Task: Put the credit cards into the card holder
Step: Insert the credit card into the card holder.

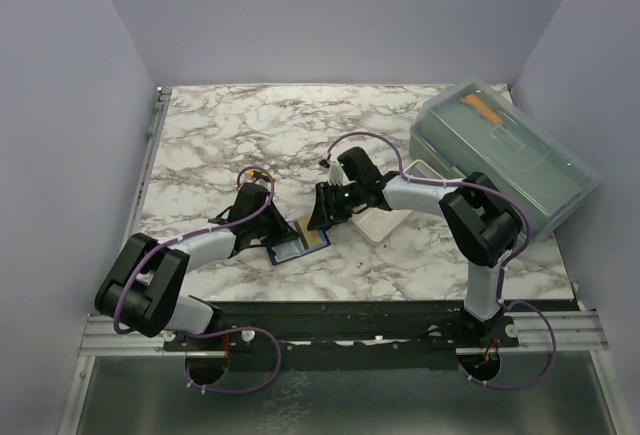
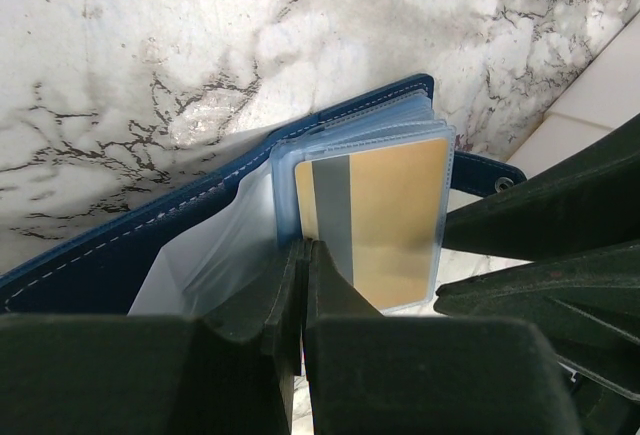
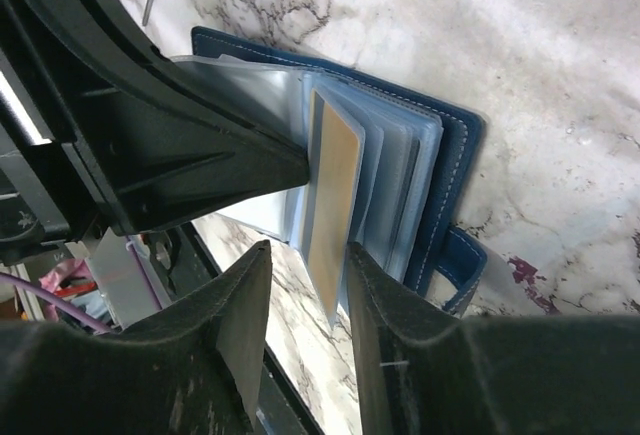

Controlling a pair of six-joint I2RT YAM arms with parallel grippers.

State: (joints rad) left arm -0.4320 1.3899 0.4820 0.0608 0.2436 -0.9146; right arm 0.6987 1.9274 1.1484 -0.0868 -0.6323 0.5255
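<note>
Left tool (image 2: 305,250) is pinched fully closed on the edge of a clear plastic sleeve (image 2: 215,255). The sleeve belongs to the small navy blue folding card holder (image 2: 120,245), which lies open on the white-and-grey marble worktop (image 1: 250,135) near the front edge. The golden-tan rectangular credit card (image 2: 395,220) sits in a sleeve pocket. Right tool (image 3: 307,253) is partly open, its fingers astride the card's edge, with a gap on one side. Just beyond is a white rectangular tray (image 1: 385,223). Farther right is a grey-green translucent plastic box (image 1: 505,160).

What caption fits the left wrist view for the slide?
Left gripper pinches a clear sleeve of the open navy card holder, gold card fully in a pocket.
</note>
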